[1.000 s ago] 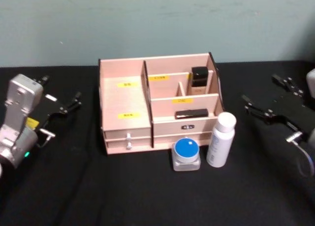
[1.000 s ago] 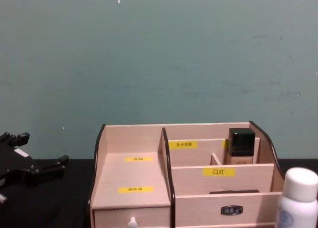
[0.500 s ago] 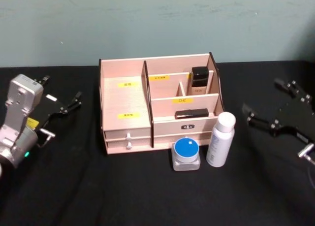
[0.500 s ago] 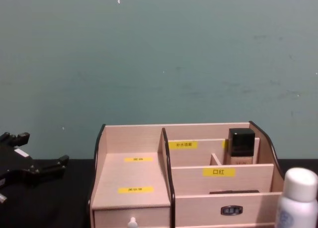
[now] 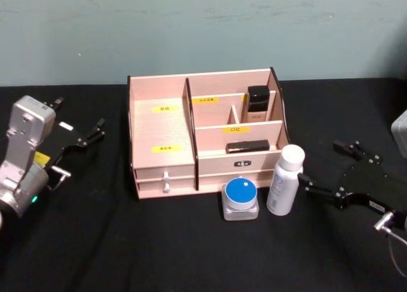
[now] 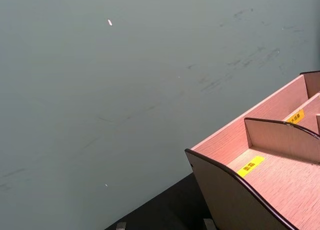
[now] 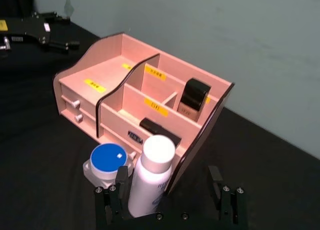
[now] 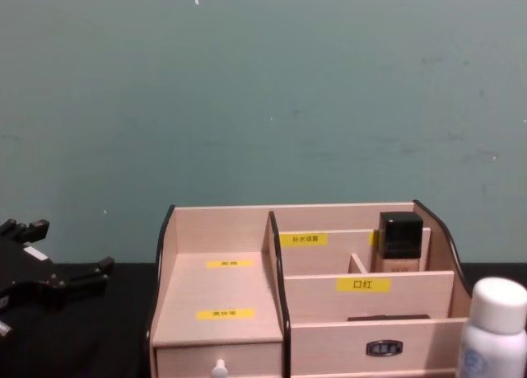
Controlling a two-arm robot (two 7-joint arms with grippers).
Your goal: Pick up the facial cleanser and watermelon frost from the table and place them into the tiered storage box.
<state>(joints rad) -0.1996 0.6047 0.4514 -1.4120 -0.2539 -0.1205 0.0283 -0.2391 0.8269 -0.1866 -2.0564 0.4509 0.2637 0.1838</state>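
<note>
— A black table (image 5: 127, 254) runs back to a teal wall (image 5: 191, 25). Where do the task's things stand?

— The tiered storage box (image 5: 159, 126) sits mid-table. Touching its near right front are the watermelon frost (image 5: 240, 198), a blue-lidded jar, and to the right of that the facial cleanser (image 5: 285, 180), a white bottle standing upright.

— And the claws?

— The right gripper (image 5: 318, 160) hangs released just right of the cleanser, one fingertip (image 5: 301, 177) close beside the bottle; whether it touches cannot be told. The left gripper (image 5: 79, 112) rests parked far left, spread wide and holding nothing.
</note>
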